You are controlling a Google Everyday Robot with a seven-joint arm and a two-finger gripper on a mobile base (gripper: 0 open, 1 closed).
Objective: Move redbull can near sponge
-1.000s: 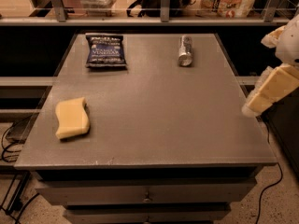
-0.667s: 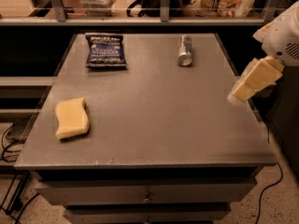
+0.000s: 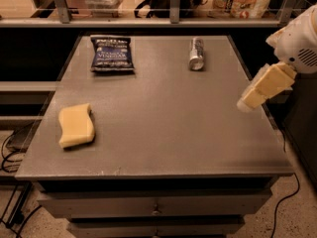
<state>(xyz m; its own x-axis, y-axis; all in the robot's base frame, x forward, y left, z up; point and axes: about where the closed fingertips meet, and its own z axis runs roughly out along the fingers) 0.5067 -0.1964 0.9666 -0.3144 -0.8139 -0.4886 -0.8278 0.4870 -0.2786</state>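
Silver-grey, the redbull can (image 3: 196, 53) lies on its side near the table's far edge, well apart from the sponge (image 3: 76, 126). My gripper (image 3: 249, 101) hangs over the right edge, spread wide open. A glancing touch could roll the can away.

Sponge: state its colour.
Pale yellow sponge, best in camera view; gripper over right edge of table.

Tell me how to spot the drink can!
Look at the grey table, near its far edge. The redbull can lies on its side there, right of the dark blue chip bag, left of the robot's jaws at the right edge. It's the only shiny silver thing.
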